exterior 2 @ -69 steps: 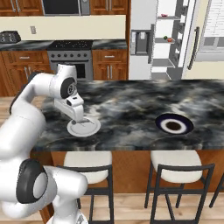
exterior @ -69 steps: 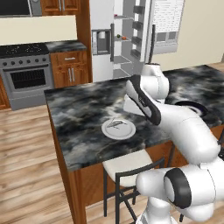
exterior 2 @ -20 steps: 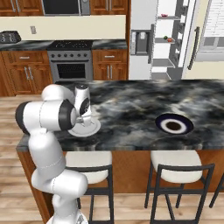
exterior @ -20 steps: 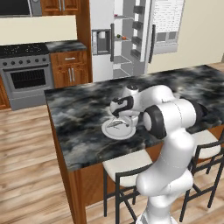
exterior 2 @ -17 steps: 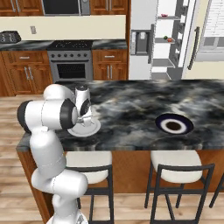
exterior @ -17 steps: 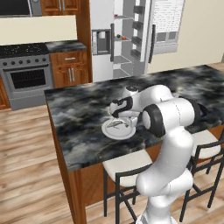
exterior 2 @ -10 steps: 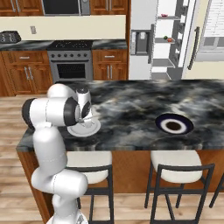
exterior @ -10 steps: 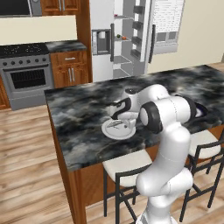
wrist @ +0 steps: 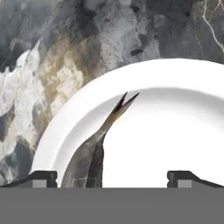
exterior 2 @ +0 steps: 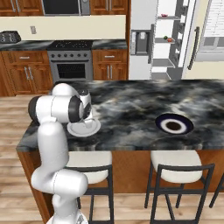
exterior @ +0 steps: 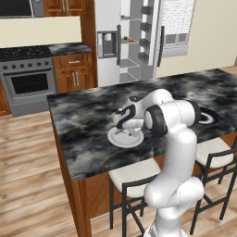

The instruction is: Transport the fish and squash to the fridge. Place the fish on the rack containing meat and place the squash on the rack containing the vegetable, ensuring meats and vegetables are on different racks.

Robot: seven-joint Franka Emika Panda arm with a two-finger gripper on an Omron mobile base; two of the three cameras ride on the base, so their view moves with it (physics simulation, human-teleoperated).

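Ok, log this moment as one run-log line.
phase: reaching for fish | end effector: open, low over white plate | fish: on plate, not gripped | fridge: open

White plate (wrist: 175,127), blue plate (exterior 2: 174,124) on marble counter (exterior 2: 131,103).

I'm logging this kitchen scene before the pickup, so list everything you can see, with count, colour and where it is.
fish: one, grey-silver, lying on the pale plate, tail pointing away from the hand.
pale plate: one, pale grey-white, on the island near its front edge.
dark-blue plate: one, dark blue with a white ring, on the island toward its right end.
island counter: one, dark marbled top on a wooden base.
fridge: one, grey, at the back wall, one door open on pale shelves holding small items too small to name.
stove: one, grey, between wooden cabinets.
stools: several, dark frames with pale seats, in front of the island.
gripper: one, dark fingertips, open, low over the pale plate by the fish.
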